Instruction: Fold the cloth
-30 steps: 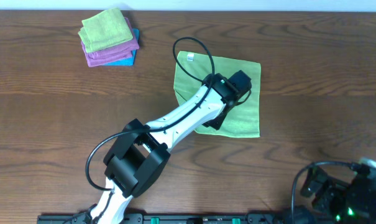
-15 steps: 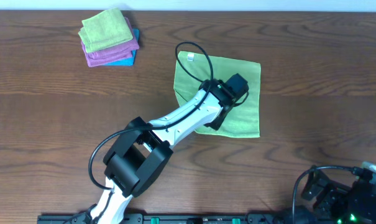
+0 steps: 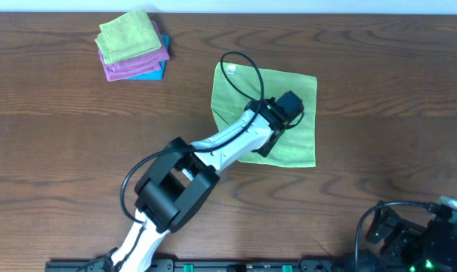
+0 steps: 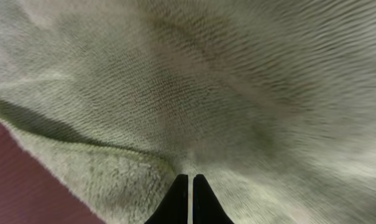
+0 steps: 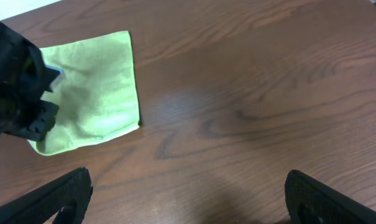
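**Overhead:** the left arm (image 3: 228, 140) reaches over the cloth (image 3: 297, 87), which lies right of centre. In the last second its elbow has swung rightward, but the edge with the white tag (image 3: 232, 70) has stayed in place. The first fold may be starting.

**Left wrist:** the left gripper (image 4: 188, 183) is pinched shut on the terry near an edge.

**Right wrist:** the right gripper (image 5: 188, 202) hangs wide open and empty, well apart from the cloth.

Dark brown wood-grain table (image 3: 54, 159), grain running left-right in overhead view, fills nearly whole frame. Thin pale strip (image 3: 349, 5) along top edge, beyond table's far edge; wall or floor, can't tell. Same pale surface in upper left corner of right wrist view. Light even, diffuse; shadows soft. Dull sheen (image 5: 175, 102) on tabletop mid-frame there.
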Controlling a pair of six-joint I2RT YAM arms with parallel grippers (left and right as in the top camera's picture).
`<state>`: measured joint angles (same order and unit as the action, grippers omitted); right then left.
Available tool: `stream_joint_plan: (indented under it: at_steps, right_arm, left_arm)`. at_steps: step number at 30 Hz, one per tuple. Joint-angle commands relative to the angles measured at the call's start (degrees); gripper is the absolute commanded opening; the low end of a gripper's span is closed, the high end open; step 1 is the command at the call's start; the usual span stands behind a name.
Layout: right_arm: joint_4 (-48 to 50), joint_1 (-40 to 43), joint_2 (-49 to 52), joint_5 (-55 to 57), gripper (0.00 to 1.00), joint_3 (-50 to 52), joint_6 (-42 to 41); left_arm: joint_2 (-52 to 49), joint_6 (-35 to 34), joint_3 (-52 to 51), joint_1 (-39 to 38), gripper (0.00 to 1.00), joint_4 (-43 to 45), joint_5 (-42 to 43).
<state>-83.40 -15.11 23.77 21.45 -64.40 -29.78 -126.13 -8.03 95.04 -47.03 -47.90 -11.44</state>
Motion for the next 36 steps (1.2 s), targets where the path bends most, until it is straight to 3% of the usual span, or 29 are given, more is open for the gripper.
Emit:
stream_joint_plan:
  at_steps: [1, 10, 15, 25, 31, 36]
  right_arm:
    - [-0.17, 0.46, -0.31, 0.17, 0.99, -0.07, -1.01]
    - [-0.17, 0.46, -0.31, 0.17, 0.99, -0.07, -0.98]
    - [-0.17, 0.46, -0.31, 0.17, 0.99, -0.07, -0.98]
    - [-0.15, 0.46, -0.31, 0.2, 0.99, -0.07, -0.96]
    - [0.28, 0.46, -0.31, 0.22, 0.99, -0.07, 0.2]
    - [1.22, 0.46, 0.13, 0.22, 0.99, 0.02, 2.32]
  left_arm:
    - [-1.75, 1.05, -0.48, 0.39, 0.06, -0.26, -4.0]
    - [-1.99, 0.98, -0.48, 0.74, 0.06, -5.14, -11.65]
    - [-1.97, -0.5, -0.48, 0.76, 0.06, -9.92, -11.89]
    - [-1.97, -14.93, -0.48, 0.76, 0.06, -23.21, -11.37]
    - [-0.11, -17.35, -0.07, 0.94, 0.06, -22.03, -11.47]
    - [8.68, -18.18, 2.43, 1.01, 0.06, -18.84, -11.47]
